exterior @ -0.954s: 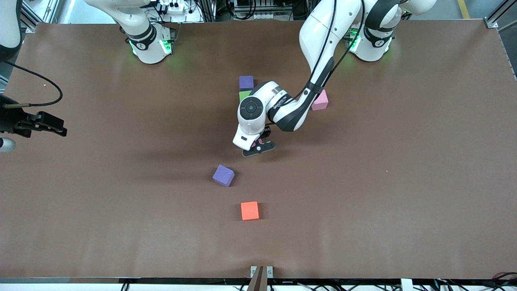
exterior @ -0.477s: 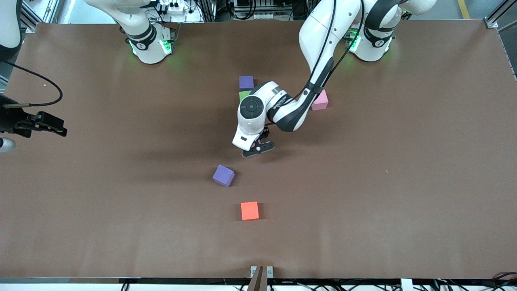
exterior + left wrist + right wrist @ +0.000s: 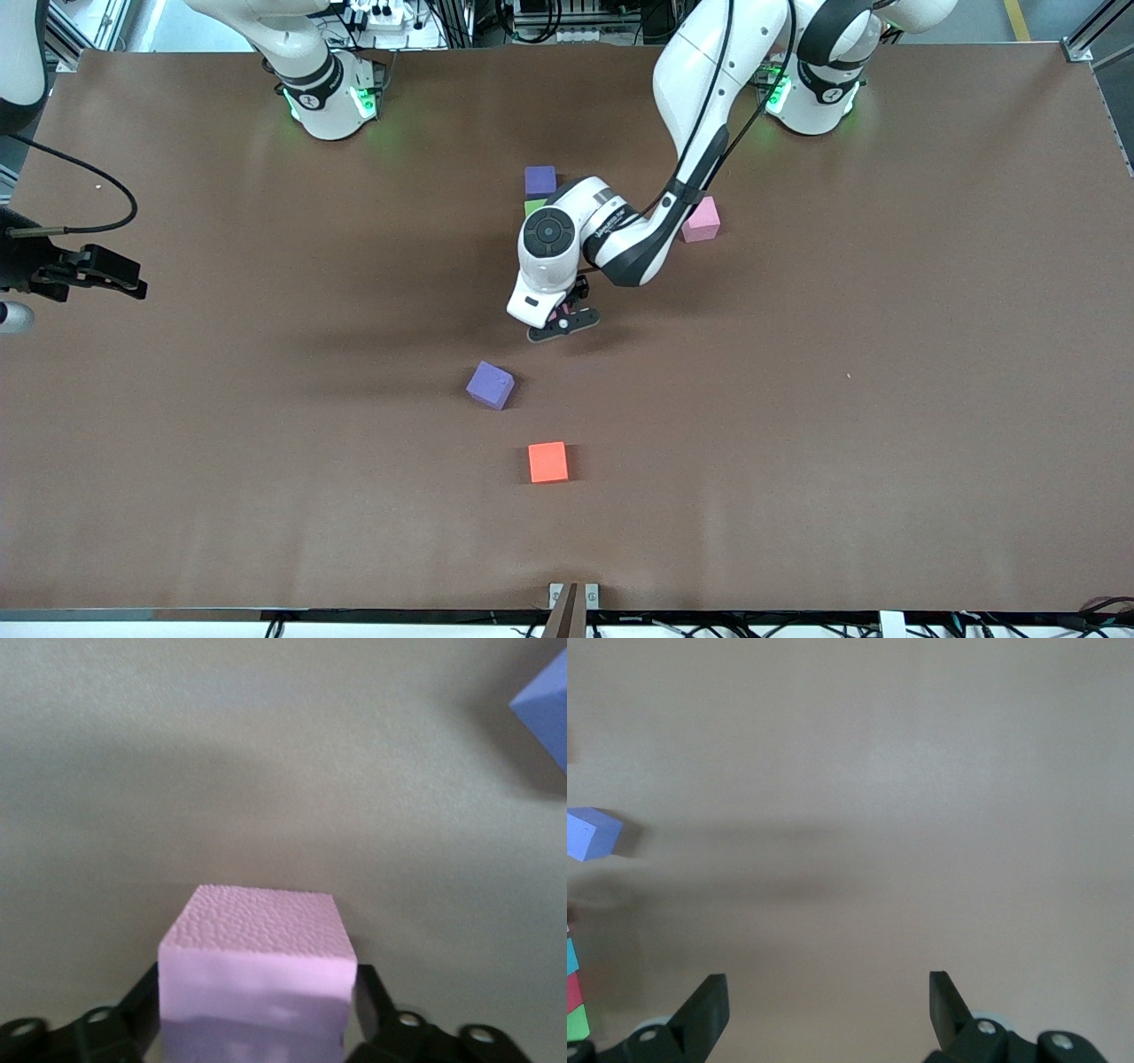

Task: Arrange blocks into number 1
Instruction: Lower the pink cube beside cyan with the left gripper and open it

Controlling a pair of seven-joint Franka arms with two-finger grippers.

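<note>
My left gripper (image 3: 563, 324) is low over the middle of the table. A pink block (image 3: 257, 961) sits between its open fingers (image 3: 368, 1001), which stand close beside the block's sides. In the front view the hand hides most of this block. A purple block (image 3: 539, 181) and a green block (image 3: 533, 206) lie beside the left arm's wrist, toward the bases. Another pink block (image 3: 701, 220) lies toward the left arm's end. A second purple block (image 3: 490, 384) and an orange block (image 3: 547, 462) lie nearer the front camera. My right gripper (image 3: 124, 276) waits open at the right arm's end.
The right wrist view shows bare table under my right gripper (image 3: 830, 1010), a purple block (image 3: 589, 833) at its edge and slivers of light blue (image 3: 570, 957), red (image 3: 573, 992) and green (image 3: 575, 1023) blocks. The table's front edge carries a small bracket (image 3: 572, 595).
My left hand has stayed in place over the pink block. The other blocks and the right arm have not moved.
</note>
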